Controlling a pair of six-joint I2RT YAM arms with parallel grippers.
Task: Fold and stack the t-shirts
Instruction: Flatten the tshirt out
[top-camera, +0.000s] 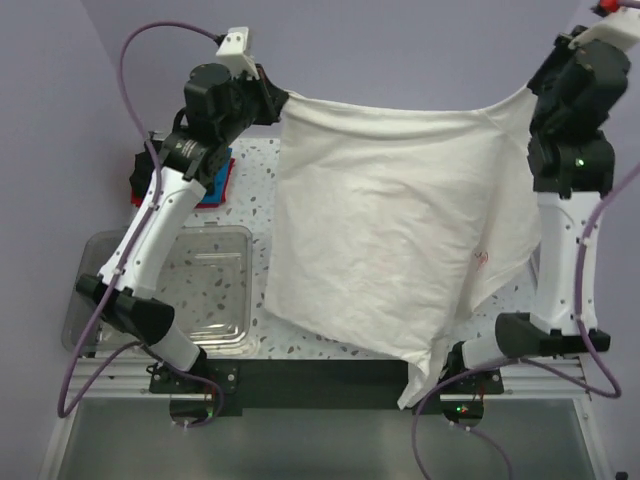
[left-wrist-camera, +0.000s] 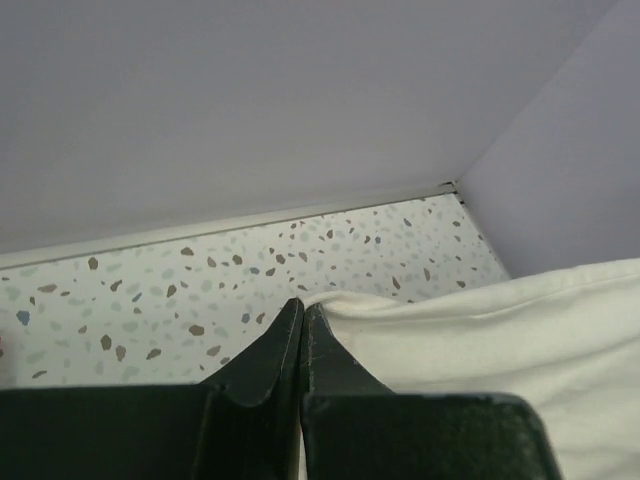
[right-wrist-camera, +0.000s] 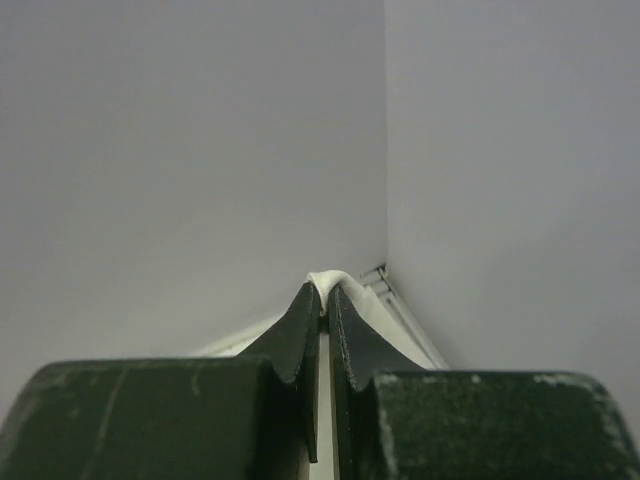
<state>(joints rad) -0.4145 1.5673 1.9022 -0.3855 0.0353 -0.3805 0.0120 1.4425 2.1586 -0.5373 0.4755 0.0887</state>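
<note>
The left claw (top-camera: 282, 101) and right claw (top-camera: 533, 93) hold a white t-shirt (top-camera: 390, 220) spread aloft.

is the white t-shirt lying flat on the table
No, the white t-shirt hangs in the air, stretched between the left pincer and the right pincer, each shut on an upper corner.

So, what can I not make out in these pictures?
- Folded stack, top view: mostly covered by the left arm.
- Red print on the white t-shirt, top view: only faint show-through, unreadable.
- Table beneath that shirt: hidden by the cloth.
</note>
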